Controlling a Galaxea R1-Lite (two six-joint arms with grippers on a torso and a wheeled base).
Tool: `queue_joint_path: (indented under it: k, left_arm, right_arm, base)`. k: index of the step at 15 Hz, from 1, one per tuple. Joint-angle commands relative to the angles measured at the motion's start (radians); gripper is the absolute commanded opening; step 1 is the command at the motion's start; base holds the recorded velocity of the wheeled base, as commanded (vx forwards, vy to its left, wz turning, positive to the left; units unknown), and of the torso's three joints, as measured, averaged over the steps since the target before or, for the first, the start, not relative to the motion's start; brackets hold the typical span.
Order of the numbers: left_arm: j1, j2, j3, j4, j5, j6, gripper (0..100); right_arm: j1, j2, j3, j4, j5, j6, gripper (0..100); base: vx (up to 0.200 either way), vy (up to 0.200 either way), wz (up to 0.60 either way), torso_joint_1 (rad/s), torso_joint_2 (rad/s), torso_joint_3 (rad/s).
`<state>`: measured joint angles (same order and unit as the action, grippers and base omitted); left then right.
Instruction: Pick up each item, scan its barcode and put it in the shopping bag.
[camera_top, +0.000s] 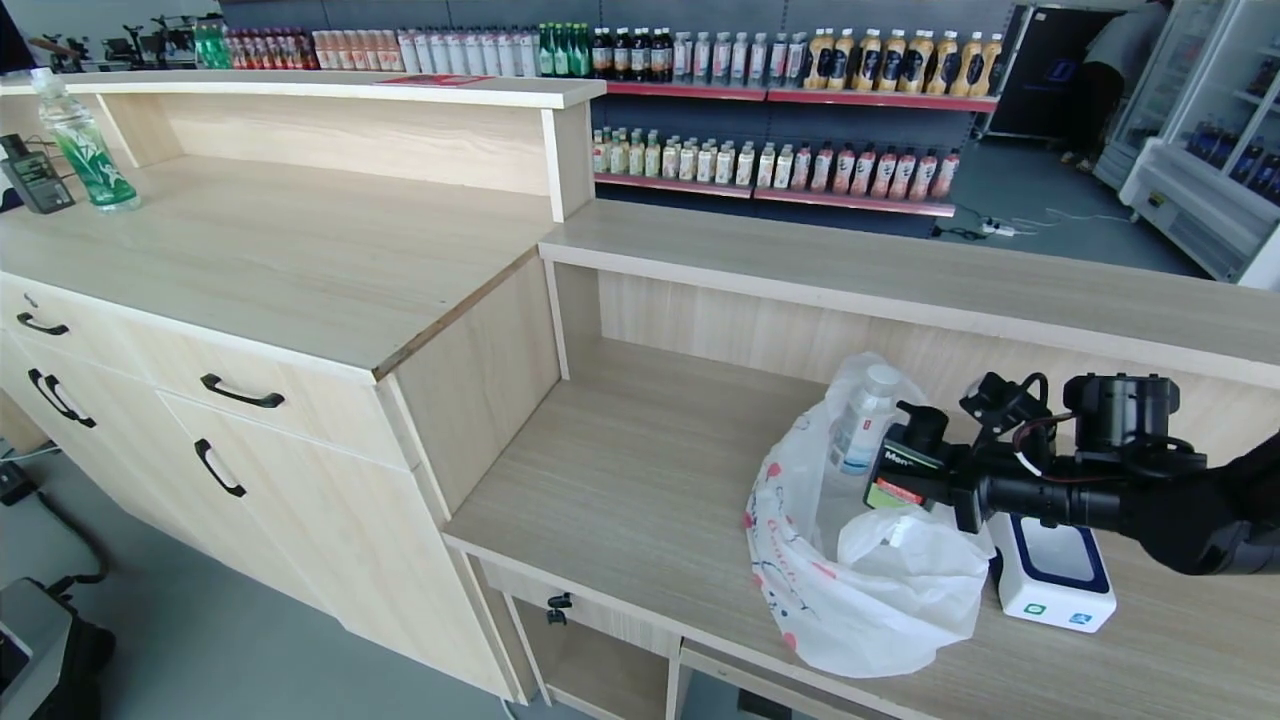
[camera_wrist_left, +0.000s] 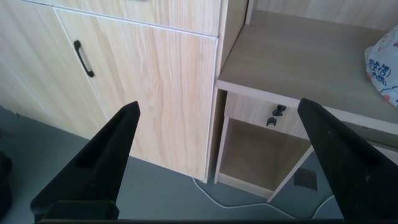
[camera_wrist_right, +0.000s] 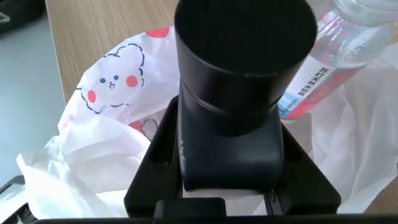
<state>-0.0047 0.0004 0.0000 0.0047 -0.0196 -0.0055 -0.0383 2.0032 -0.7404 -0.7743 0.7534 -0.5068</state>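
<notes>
two levels make up the pale wooden counter (camera_top: 620, 470): a high part with drawers on the left and a lower shelf on the right. on that lower shelf, near the front edge, slumps the white shopping bag (camera_top: 870, 610), its mouth gaping upward so things can drop straight in. right beside it on the right sits the white scanner (camera_top: 1055, 585), its window facing up, handy for a pass on the way to the bag. the right gripper (camera_top: 945, 490) comes in from the right over the bag's mouth, its fingers pinching a dark capped bottle (camera_top: 908, 462) by the body, cap uppermost. i'd judge it is held there to be lowered in. a clear water bottle (camera_top: 865, 420) stands inside the bag at its far side, already packed. the left gripper (camera_wrist_left: 217, 155) is held high, pointing toward the cupboard doors, fingers spread wide around nothing, well out of the way. far left on the high part, a green bottle (camera_top: 85, 140) waits its turn.
</notes>
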Motion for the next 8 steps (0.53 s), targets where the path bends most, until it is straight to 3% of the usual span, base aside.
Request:
queue_joint_path:
  k: [1, 8]
  left_arm:
    - [0.0, 0.001, 0.0, 0.0, 0.0, -0.001, 100]
    - [0.0, 0.001, 0.0, 0.0, 0.0, -0.001, 100]
  right_arm:
    - [0.023, 0.08, -0.002, -0.037, 0.003, -0.019, 0]
    - [0.035, 0.166, 0.003, -0.062, 0.003, -0.185, 0]
  base:
    - [0.0, 0.0, 0.0, 0.0, 0.0, 0.0]
    - [0.0, 0.0, 0.0, 0.0, 0.0, 0.0]
